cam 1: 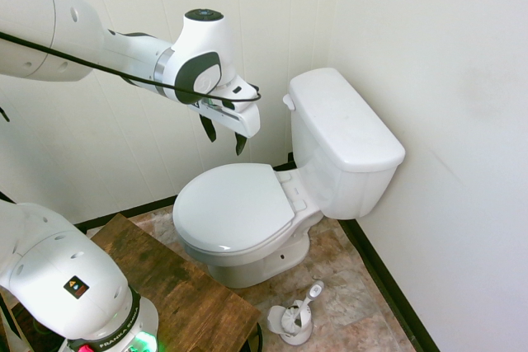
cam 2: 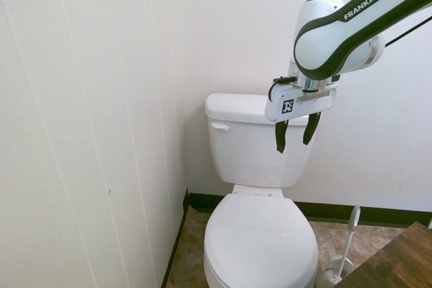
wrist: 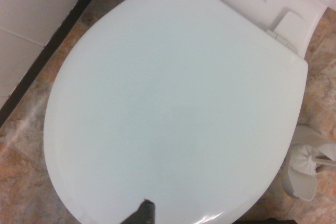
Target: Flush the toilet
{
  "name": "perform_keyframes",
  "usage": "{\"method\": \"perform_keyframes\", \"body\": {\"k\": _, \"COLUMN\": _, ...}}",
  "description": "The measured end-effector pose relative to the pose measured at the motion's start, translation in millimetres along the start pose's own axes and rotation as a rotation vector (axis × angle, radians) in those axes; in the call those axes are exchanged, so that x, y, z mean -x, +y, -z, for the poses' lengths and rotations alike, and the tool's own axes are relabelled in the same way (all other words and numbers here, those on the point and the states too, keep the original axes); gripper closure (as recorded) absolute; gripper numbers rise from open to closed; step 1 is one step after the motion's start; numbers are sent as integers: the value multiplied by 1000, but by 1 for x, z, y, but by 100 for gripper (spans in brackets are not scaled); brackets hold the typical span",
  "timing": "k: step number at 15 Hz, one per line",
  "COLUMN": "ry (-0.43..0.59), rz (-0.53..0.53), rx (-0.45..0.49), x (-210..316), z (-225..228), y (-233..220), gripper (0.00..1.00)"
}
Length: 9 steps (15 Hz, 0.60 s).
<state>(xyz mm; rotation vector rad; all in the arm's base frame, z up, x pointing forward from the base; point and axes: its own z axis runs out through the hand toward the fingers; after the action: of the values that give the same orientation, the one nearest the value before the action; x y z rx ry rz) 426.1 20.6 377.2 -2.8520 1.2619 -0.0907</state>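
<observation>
The claw (cam 1: 224, 133) hangs released and empty in open air above the closed lid of the toilet (cam 1: 247, 212) — fingers spread, pointing down. The flush lever (cam 1: 288, 102) sits on the tank's front corner near the wall, apart from the claw. A brush holder (cam 1: 294, 320) stands on the floor beside the bowl.

The white arm (cam 2: 351, 25) has dark grey joint bands, "FRANKA EMIKA" lettering and a black cable; its gripper (cam 2: 297, 136) has black fingers (cam 2: 281, 137).
</observation>
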Motion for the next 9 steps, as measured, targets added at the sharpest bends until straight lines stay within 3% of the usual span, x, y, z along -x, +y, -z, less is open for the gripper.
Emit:
{"method": "perform_keyframes", "body": {"k": 4, "ry": 5, "rz": -6, "rx": -16, "x": -4, "z": 1, "y": -14, "gripper": 0}}
{"method": "perform_keyframes", "body": {"k": 9, "ry": 54, "rz": -74, "rx": -87, "x": -32, "z": -10, "y": -96, "gripper": 0}}
